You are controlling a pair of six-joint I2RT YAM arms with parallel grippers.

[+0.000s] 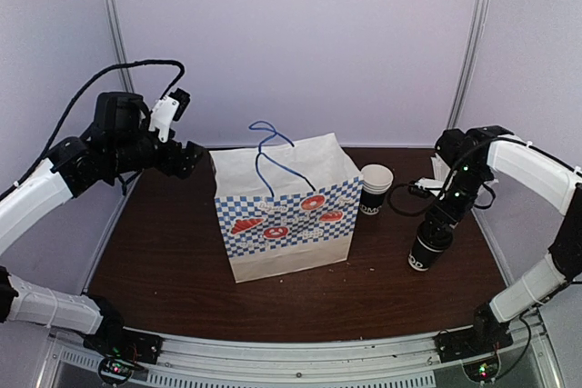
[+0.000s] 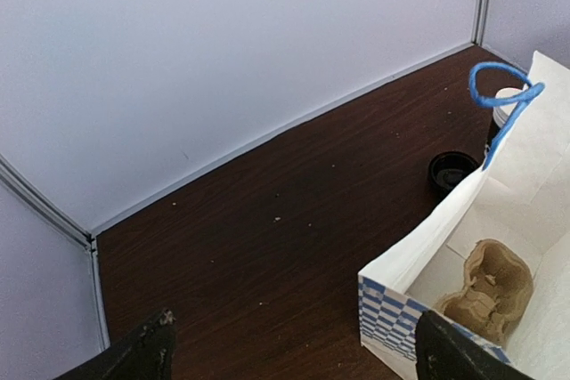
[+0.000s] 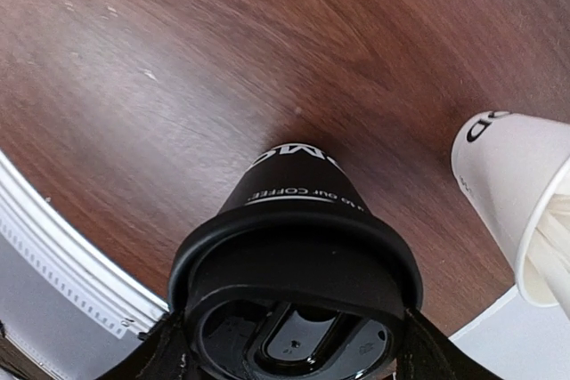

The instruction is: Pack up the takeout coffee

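The takeout coffee, a black cup with a black lid, stands upright on the brown table to the right of the bag. My right gripper comes down on it from above. In the right wrist view the lid fills the space between the fingers, and each fingertip presses against its rim. The white paper bag with a blue check band stands open at the table's middle. My left gripper hovers open at the bag's upper left corner, holding nothing.
A brown cardboard cup carrier lies inside the bag, whose blue handles stick up. A stack of white-rimmed cups stands just right of the bag. A white cup of straws is close to the coffee. A loose black lid lies behind the bag.
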